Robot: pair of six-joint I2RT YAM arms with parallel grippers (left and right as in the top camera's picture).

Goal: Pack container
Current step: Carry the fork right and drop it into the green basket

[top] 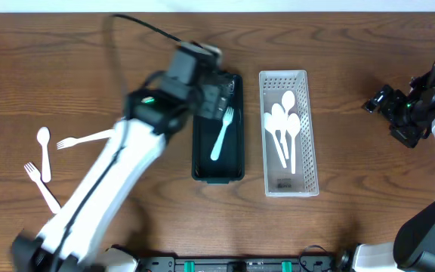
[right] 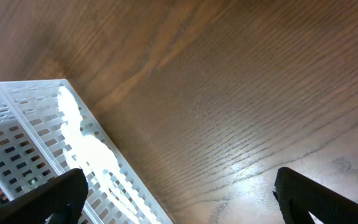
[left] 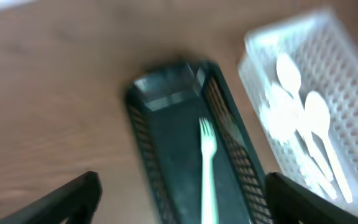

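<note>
Left hand (left: 182, 202) hangs over the far end of the dark green slotted plastic tray (top: 199, 155), its two fingers spread wide and holding nothing. One white plastic fork (top: 221, 134) lies lengthwise on the tray floor, clear of both fingers, so placing this fork looks finished. Right hand (right: 182, 202) waits at the right edge of the desk, fully spread and empty.

Beside the tray, a white perforated plastic basket (top: 308, 128) holds several white plastic spoons (top: 282, 125). Well apart on the left lie a loose white spoon (top: 44, 151) and two loose white forks (top: 85, 140) (top: 41, 185). Sorting seems partly done. The next move probably calls for lifting the left arm clear of the tray wall, swinging left, and pinching one thin, flat handle.

Brown wood-grain desk (top: 353, 45) fills every view; only a thin white strip shows beyond it.
</note>
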